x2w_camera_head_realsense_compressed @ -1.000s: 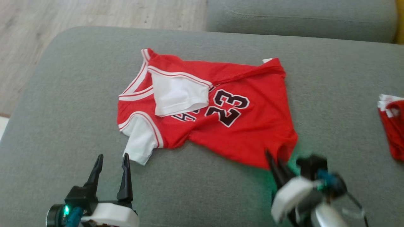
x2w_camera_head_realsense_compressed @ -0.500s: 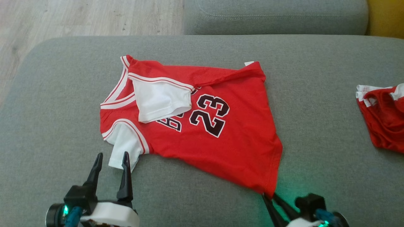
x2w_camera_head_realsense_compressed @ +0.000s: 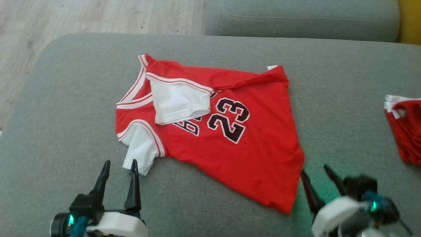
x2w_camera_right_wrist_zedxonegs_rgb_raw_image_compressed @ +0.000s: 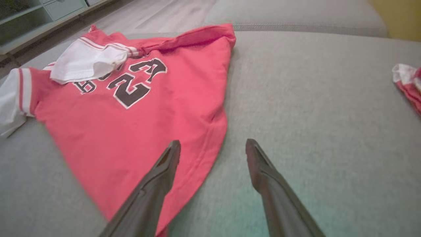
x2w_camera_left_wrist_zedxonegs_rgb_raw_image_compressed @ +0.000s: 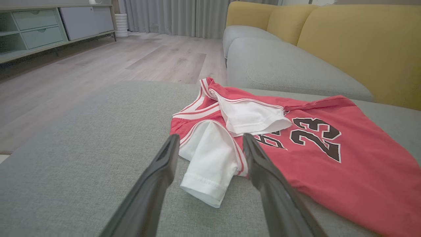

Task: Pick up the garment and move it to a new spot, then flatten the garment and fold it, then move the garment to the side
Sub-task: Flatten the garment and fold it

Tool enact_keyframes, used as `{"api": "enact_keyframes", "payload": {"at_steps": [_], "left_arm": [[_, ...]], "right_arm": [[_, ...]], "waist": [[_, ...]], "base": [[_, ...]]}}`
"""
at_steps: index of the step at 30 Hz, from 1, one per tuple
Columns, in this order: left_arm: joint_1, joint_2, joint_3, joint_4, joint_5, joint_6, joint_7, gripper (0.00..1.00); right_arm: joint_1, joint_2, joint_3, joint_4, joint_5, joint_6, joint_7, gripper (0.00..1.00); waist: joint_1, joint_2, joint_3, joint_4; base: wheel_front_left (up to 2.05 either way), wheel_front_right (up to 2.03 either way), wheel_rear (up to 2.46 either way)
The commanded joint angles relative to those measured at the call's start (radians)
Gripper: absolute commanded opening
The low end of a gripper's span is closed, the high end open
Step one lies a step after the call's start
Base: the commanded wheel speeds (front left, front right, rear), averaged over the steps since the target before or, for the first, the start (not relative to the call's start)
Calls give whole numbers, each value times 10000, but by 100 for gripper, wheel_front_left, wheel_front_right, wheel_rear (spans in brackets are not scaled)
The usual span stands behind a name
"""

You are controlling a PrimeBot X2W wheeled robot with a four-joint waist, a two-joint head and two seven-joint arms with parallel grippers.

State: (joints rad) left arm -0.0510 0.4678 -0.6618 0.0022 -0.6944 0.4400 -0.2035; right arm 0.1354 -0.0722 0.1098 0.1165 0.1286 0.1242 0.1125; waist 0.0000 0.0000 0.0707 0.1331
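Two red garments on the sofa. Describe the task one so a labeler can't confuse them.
On the wide grey sofa cushion, look at its middle: the red jersey lies spread out there. Unlike the bunched red garment off to the right, it shows a black 23 and has a white sleeve flipped over its chest.

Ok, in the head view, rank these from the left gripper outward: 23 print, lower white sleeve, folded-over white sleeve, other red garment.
From the left gripper:
1. Lower white sleeve, just beyond its jaws.
2. Folded-over white sleeve, farther up the jersey.
3. 23 print, mid-jersey, rightward.
4. Other red garment, far right edge.
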Motion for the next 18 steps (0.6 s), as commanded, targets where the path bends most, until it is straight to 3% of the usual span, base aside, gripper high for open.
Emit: {"api": "enact_keyframes", "payload": {"at_steps": [1, 10, 17, 18], "left_arm": [[-316, 178, 314, -208, -3, -5, -87, 100], [-484, 46, 237, -112, 45, -85, -151, 100], [-530, 11, 183, -171, 103, -78, -178, 100], [-537, 8, 173, -178, 108, -80, -178, 100]], "right_arm": [[-864, -133, 81, -91, -98, 65, 84, 100], [-2472, -275, -61, 2373, -78, 65, 747, 100], [-3130, -354, -11, 3616, -86, 65, 997, 100], [-3217, -379, 24, 3758, -88, 65, 1002, 91]], "waist": [[0, 0, 69, 178], [0, 0, 307, 938], [0, 0, 372, 1332], [0, 0, 376, 1385]], "base": [[0, 0, 0], [0, 0, 0], [0, 0, 0], [0, 0, 0]]}}
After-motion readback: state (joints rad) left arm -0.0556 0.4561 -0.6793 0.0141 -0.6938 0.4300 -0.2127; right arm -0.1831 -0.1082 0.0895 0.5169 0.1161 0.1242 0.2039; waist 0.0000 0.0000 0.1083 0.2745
